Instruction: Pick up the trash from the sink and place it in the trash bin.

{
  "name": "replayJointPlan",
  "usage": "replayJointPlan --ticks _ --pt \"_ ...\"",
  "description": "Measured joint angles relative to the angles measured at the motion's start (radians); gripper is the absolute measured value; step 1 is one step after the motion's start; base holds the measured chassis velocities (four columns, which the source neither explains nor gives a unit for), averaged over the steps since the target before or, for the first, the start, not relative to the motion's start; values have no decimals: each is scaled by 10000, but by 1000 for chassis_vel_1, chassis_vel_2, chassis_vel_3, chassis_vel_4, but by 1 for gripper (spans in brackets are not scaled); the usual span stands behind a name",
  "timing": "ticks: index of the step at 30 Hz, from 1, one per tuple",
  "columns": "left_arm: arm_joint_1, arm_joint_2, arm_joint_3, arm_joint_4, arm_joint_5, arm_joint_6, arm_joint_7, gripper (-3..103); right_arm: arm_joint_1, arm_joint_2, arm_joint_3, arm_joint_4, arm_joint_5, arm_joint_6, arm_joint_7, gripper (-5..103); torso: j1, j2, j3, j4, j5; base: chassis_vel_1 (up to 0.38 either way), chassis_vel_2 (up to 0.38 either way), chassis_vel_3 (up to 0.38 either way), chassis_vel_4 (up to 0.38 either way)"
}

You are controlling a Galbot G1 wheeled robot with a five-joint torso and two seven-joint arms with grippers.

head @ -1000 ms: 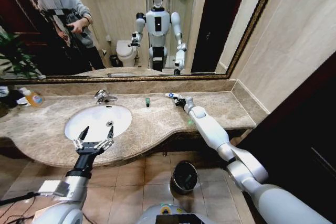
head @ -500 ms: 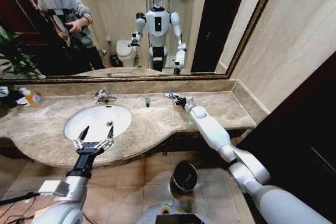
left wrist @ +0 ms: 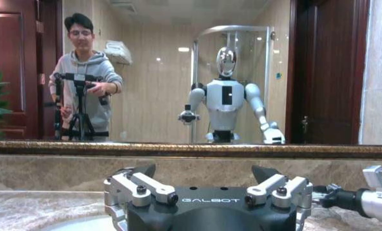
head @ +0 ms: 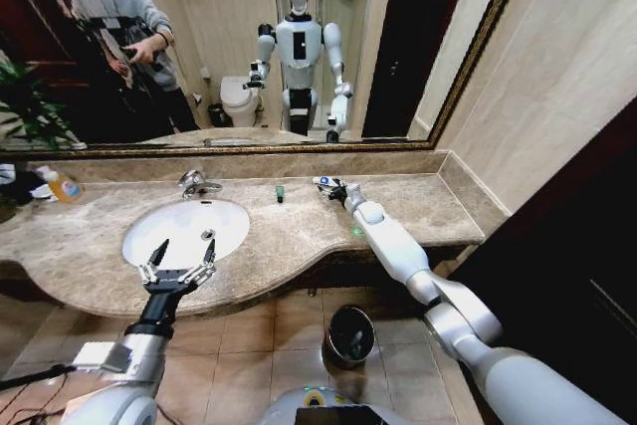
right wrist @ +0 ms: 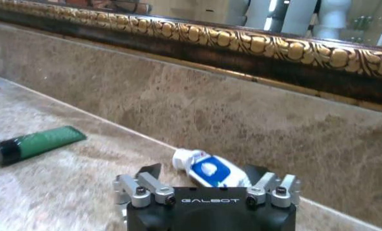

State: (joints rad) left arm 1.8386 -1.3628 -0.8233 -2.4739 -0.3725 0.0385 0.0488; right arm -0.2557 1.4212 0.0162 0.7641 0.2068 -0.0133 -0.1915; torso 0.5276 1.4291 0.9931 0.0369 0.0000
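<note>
Blue-white packet (right wrist: pixel 210 170) lies directly ahead of the right gripper (right wrist: pixel 207 180), between its spread jaws, long axis slightly angled; left gripper (head: pixel 182 252) waits released over sink (head: pixel 149 218).

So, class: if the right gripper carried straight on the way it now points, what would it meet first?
Most likely the blue-white packet, lying on the countertop just ahead of the right gripper and between its open jaws. Behind it stands the marble backsplash. The exact gap is hard to judge.
</note>
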Motion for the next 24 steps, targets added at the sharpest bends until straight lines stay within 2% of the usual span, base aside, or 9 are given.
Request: replayJointPlan --ticks 1,4,13,16,17,20,21,24 --pt "0 0 0 0 0 0 0 100 0 0 0 0 0 0 0 86 0 0 0 0 0 0 0 0 0" --pt "0 0 0 0 0 0 0 100 251 208 102 -452 -153 142 87 99 0 0 0 0 -1 0 0 0 0" --pt "0 0 0 0 0 0 0 100 332 275 153 -775 -250 200 65 103 0 0 0 -1 0 0 0 0 0" --pt "0 0 0 0 0 0 0 100 365 281 154 -907 -250 162 -40 90 0 0 0 -1 0 0 0 0 0" --pt "0 0 0 0 0 0 0 100 365 281 154 -907 -250 162 -40 90 0 0 0 -1 0 0 0 0 0" --pt "0 0 0 0 0 0 0 100 412 309 154 -1016 -250 149 -124 74 0 0 0 -1 0 0 0 0 0" --pt "0 0 0 0 0 0 0 100 412 309 154 -1016 -250 149 -124 74 0 0 0 -1 0 0 0 0 0" --pt "0 0 0 0 0 0 0 100 435 394 189 -1145 -205 135 -176 63 0 0 0 -1 0 0 0 0 0"
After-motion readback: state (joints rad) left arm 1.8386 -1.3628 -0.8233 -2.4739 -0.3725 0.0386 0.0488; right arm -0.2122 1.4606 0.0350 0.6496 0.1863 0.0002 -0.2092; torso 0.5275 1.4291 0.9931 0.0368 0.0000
